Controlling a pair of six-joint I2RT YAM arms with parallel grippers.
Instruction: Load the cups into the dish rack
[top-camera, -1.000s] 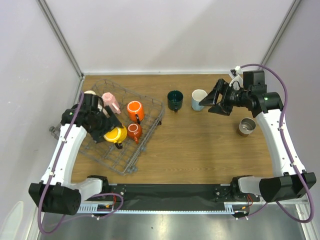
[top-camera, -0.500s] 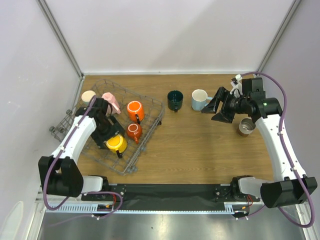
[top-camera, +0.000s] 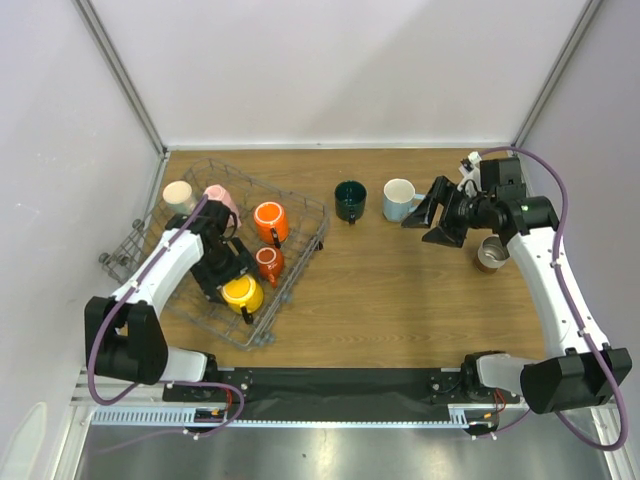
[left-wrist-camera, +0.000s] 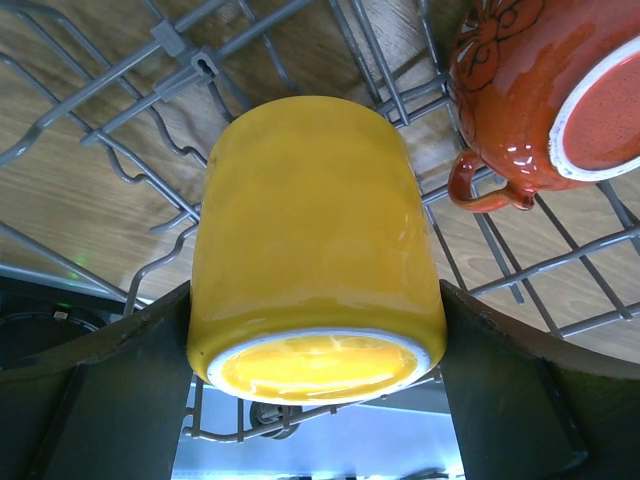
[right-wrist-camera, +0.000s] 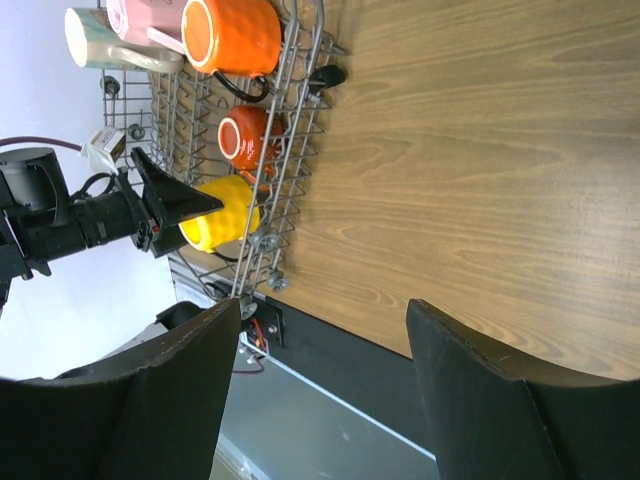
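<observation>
The left gripper (left-wrist-camera: 315, 290) has its fingers spread wide and set against both sides of the yellow mug (left-wrist-camera: 310, 240), which lies on its side, its closed base toward the wrist camera, over the prongs at the near end of the dish rack (top-camera: 225, 320). The small red-orange mug (left-wrist-camera: 530, 90) sits just beside it on the far side, handle toward the yellow mug, with only a narrow gap and a few upright wires between them. Farther back in the rack are the orange mug (top-camera: 270, 222), the pink mug (top-camera: 222, 203) and, at the far left corner, the cream mug (top-camera: 178, 195). Two mugs stand upright on the bare table (top-camera: 400, 290), well apart from the rack: the dark green mug (top-camera: 350, 200) and, right of it, the light blue mug (top-camera: 398, 198). The right gripper (right-wrist-camera: 325, 305) hangs just beside the light blue mug with its fingers well apart and nothing between them. A metal cup (top-camera: 491, 253) stands close under the right arm's wrist.
</observation>
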